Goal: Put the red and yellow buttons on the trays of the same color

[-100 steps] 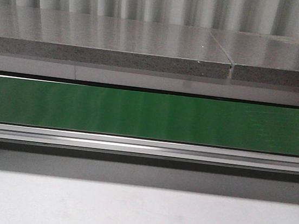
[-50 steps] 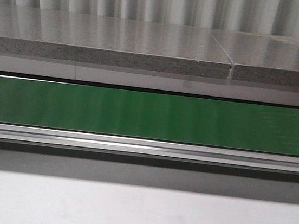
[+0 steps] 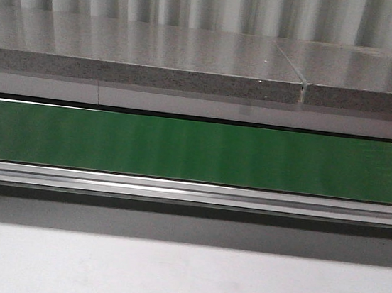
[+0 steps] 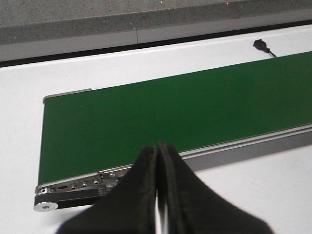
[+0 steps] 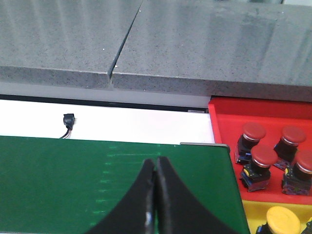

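Front view, belt: a green conveyor belt (image 3: 195, 150) runs the full width, bare along all that shows; an aluminium rail (image 3: 190, 192) edges its near side, a grey stone ledge (image 3: 142, 58) lies behind.
Front view, counter: the white counter (image 3: 179, 280) in the foreground carries nothing; no pincer, button or tray shows here.
Left wrist view, pincer: the left pincer (image 4: 158, 151) has its black fingers pressed together, nothing between them, hanging over the near edge of the belt close to its roller end (image 4: 46, 204).
Left wrist view, belt: no button on this stretch; a small black plug (image 4: 261, 45) lies on the counter beyond.
Right wrist view, pincer: the right pincer (image 5: 155, 168) is likewise closed and empty, above the belt's other end.
Right wrist view, buttons: four red buttons (image 5: 265, 158) already sit in the red tray (image 5: 229, 114) just past the belt end; at least two yellow buttons sit on the yellow tray (image 5: 251, 214) beside it.
Risk, timing: with both pincers closed, a button arriving on the belt could pass beneath before the fingers spread.
Risk, crowding: the red tray looks fairly full, so another button set down could knock its neighbours.
Risk, sorting: the trays touch, so a loose release near the divide may land in the wrong colour.
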Controlling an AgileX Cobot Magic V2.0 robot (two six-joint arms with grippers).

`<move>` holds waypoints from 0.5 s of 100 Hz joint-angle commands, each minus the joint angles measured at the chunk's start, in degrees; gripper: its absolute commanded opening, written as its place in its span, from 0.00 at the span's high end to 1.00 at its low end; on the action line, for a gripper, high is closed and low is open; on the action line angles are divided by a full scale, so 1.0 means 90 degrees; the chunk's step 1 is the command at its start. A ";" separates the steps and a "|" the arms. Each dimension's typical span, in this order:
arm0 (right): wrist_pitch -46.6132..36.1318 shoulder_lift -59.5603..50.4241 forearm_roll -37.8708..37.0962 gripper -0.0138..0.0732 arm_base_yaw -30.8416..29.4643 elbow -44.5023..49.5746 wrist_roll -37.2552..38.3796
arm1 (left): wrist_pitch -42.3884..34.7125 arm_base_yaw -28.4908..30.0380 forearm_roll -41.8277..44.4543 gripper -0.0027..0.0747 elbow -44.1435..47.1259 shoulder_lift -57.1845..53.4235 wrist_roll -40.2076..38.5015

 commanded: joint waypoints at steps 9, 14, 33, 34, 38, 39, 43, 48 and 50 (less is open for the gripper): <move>-0.0812 -0.0701 0.0031 0.92 0.0001 0.0462 -0.0036 | -0.0483 -0.0050 -0.0118 0.99 -0.0164 0.0027 -0.0008; -0.0925 -0.0907 0.0031 0.92 0.0001 0.0673 -0.0036 | -0.0483 -0.0050 -0.0118 0.99 -0.0164 0.0027 -0.0008; -0.1408 -0.1509 0.0046 0.92 0.0001 0.1358 -0.0033 | -0.0483 -0.0050 -0.0118 0.99 -0.0164 0.0027 -0.0008; -0.1484 -0.1536 0.0046 0.92 0.0001 0.1410 -0.0033 | -0.0483 -0.0050 -0.0118 0.99 -0.0164 0.0027 -0.0008; -0.1690 -0.1577 0.0046 0.92 0.0001 0.1547 -0.0006 | -0.0483 -0.0050 -0.0118 0.99 -0.0164 0.0027 -0.0008; -0.1729 -0.1596 0.0046 0.92 0.0001 0.1602 0.0002 | -0.0483 -0.0050 -0.0118 0.99 -0.0164 0.0027 -0.0008; -0.1950 -0.1628 0.0034 0.92 0.0001 0.1744 0.0103 | -0.0483 -0.0050 -0.0118 0.99 -0.0164 0.0027 -0.0008; -0.2215 -0.1674 -0.0036 0.92 0.0001 0.1944 0.0230 | -0.0483 -0.0050 -0.0118 0.99 -0.0164 0.0027 -0.0008; -0.2340 -0.1685 -0.0090 0.92 0.0001 0.2033 0.0289 | -0.0483 -0.0050 -0.0118 0.99 -0.0164 0.0027 -0.0008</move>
